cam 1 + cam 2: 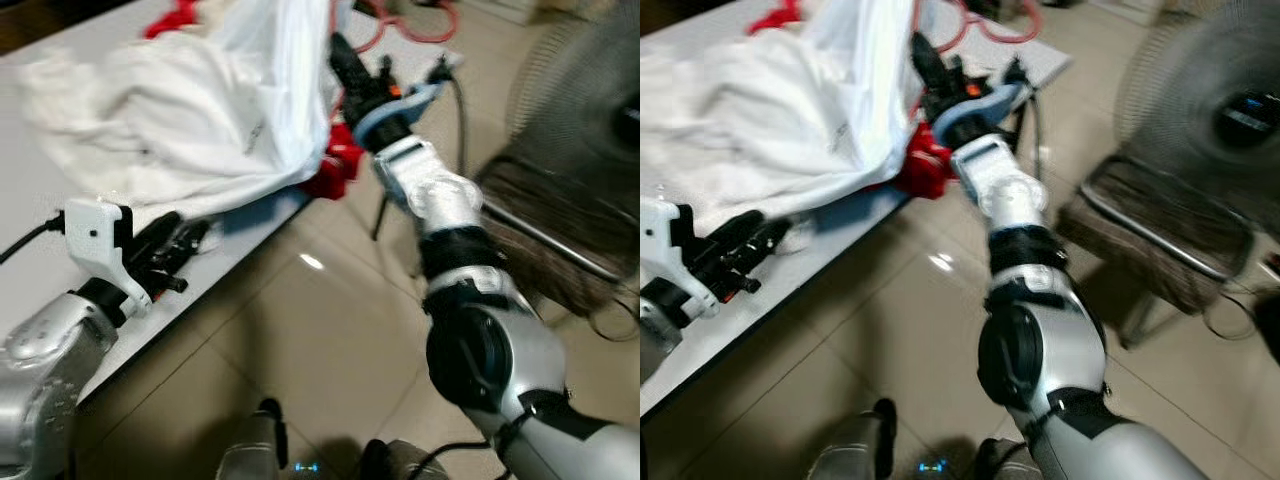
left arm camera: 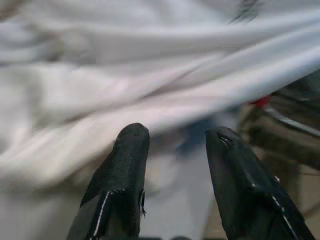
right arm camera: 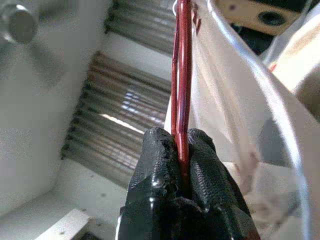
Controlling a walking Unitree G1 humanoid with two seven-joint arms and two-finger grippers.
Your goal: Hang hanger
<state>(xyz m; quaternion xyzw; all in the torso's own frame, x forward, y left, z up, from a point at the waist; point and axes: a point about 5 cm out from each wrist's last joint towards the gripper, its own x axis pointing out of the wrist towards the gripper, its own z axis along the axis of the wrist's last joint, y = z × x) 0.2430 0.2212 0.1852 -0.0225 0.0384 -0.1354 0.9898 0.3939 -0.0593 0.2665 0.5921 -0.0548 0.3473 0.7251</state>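
A red wire hanger (image 3: 181,75) carries a white garment (image 1: 270,90), which drapes down onto the white table (image 1: 30,290). My right gripper (image 3: 181,145) is raised at the garment's right side, shut on the hanger's red wire. More red hanger wire (image 1: 405,28) shows past the garment. My left gripper (image 2: 175,145) moves low over the table's near edge, open, its black fingers (image 1: 170,245) pointing at the garment's lower folds with nothing between them.
Another red object (image 1: 335,170) sits at the table edge under the garment. A standing fan (image 1: 1210,100) and a dark bench with a metal frame (image 1: 1160,235) stand to the right. Tiled floor (image 1: 300,340) lies between table and bench.
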